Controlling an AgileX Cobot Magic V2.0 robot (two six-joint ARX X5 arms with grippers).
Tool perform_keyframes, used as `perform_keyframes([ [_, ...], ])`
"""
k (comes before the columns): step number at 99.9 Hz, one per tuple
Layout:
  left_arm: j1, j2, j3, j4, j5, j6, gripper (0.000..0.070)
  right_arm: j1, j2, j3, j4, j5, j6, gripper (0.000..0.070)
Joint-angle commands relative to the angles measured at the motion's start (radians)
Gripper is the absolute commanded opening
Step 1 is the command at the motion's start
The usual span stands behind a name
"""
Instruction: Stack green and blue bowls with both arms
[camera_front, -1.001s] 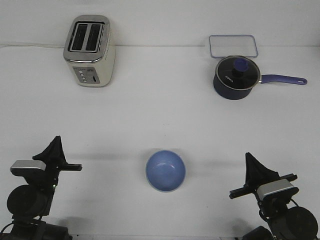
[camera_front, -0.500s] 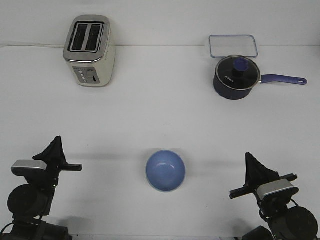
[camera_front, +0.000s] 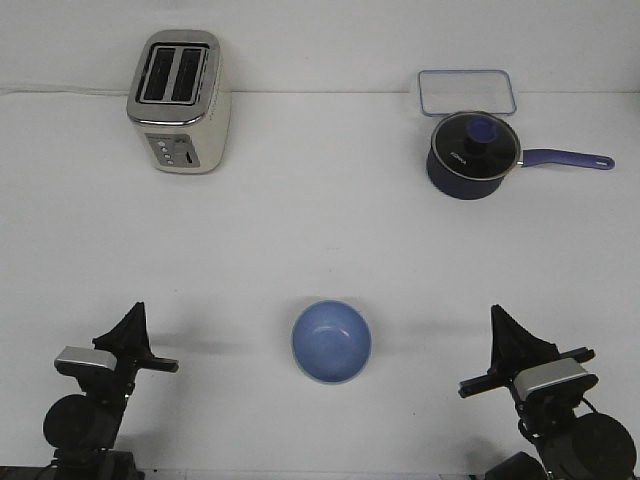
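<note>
The light blue bowl (camera_front: 331, 341) stands upright and empty on the white table, near the front middle. No green bowl shows in the front view. My left gripper (camera_front: 136, 312) is at the front left, well to the left of the bowl, with its fingers together and nothing in them. My right gripper (camera_front: 498, 318) is at the front right, well to the right of the bowl, also with its fingers together and empty. Neither gripper touches the bowl.
A cream and silver toaster (camera_front: 179, 102) stands at the back left. A dark navy saucepan (camera_front: 472, 152) with a glass lid stands at the back right, its handle pointing right. A clear container lid (camera_front: 467, 92) lies behind it.
My left arm has come down toward the table, sitting lower in the view. The bowl and the right arm have not moved.
</note>
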Motion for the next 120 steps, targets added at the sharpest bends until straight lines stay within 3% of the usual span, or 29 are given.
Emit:
perform_keyframes([
  [1, 0.002, -0.021, -0.024, 0.021, 0.0, 0.013, 0.0013, 0.005, -0.003, 0.008, 0.013, 0.003, 0.002, 0.0009],
  [33, 0.003, -0.018, -0.075, 0.077, -0.008, 0.027, 0.0014, 0.005, -0.003, 0.008, 0.013, 0.003, 0.002, 0.0009],
  [120, 0.003, -0.016, -0.074, 0.066, -0.007, 0.023, 0.0014, 0.005, -0.003, 0.008, 0.014, 0.006, -0.012, 0.0009],
])
